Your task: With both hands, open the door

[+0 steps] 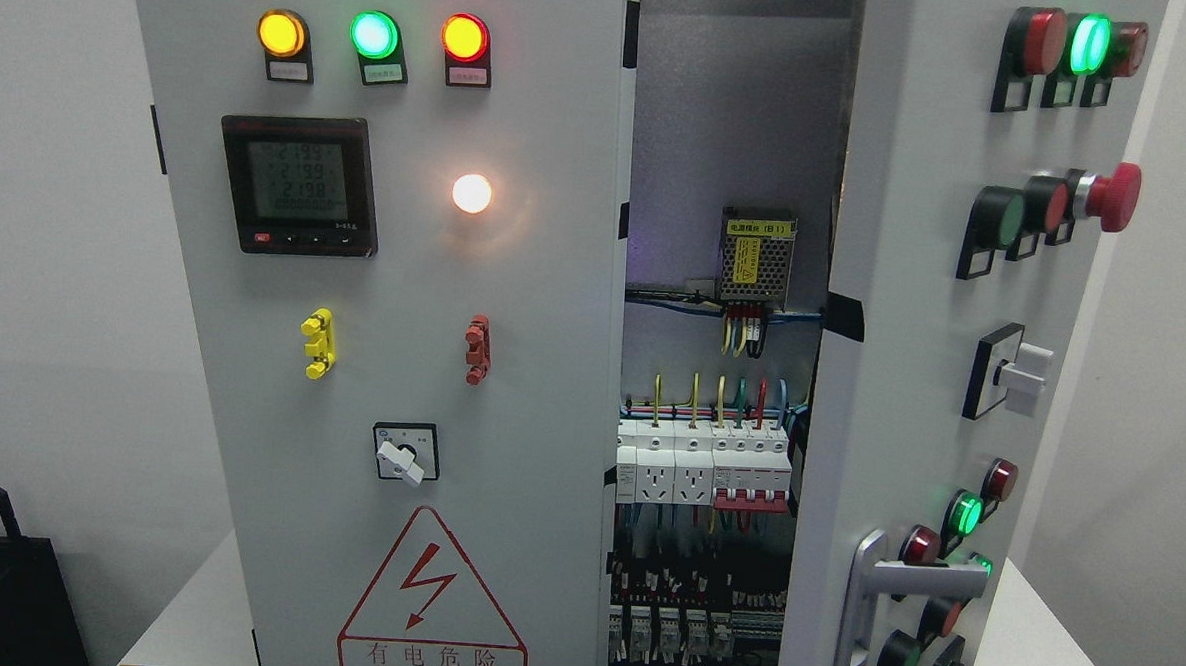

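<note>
A grey electrical cabinet fills the head view. Its left door (pixel 391 364) is closed and carries three lit indicator lamps, a digital meter (pixel 299 185), a rotary switch (pixel 406 453) and a red warning triangle. The right door (pixel 941 388) stands swung outward, seen at an angle, with its silver lever handle (pixel 902 587) at the lower part. Between the doors the interior (pixel 721 379) shows a power supply, coloured wires and rows of breakers. Neither of my hands nor arms appears in the picture.
The right door carries protruding buttons, a red emergency stop (pixel 1109 195) and a white selector knob (pixel 1026 377). The cabinet stands on a white table (pixel 191 606). A dark object (pixel 1 587) sits at the lower left, with white walls on both sides.
</note>
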Controlling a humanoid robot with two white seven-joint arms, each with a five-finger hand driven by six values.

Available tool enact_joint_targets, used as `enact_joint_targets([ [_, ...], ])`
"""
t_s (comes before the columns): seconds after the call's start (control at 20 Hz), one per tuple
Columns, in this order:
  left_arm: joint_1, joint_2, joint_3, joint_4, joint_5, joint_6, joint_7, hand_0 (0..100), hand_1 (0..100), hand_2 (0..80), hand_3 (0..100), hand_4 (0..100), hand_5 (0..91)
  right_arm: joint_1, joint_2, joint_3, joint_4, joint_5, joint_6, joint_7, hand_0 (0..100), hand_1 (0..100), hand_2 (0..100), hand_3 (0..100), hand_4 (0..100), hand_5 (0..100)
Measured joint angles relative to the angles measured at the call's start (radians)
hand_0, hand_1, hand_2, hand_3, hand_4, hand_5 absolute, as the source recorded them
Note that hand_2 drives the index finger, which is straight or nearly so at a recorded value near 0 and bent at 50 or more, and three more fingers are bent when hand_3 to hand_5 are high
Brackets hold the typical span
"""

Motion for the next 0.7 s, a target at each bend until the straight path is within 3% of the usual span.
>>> enact_joint_targets([
  [0.4,-0.083,0.238,0.076,-0.077,0.298,-0.009,-0.058,0,0,0.0,0,3,0.0,0.0,0.0,0.0,0.0,0.0,0.0,0.0,0,0,0,0,0,0],
  [0.7,-0.138,0.409,0.108,-0.113,0.502,-0.01,-0.179,0,0,0.0,0,3,0.0,0.0,0.0,0.0,0.0,0.0,0.0,0.0,0,0,0,0,0,0],
])
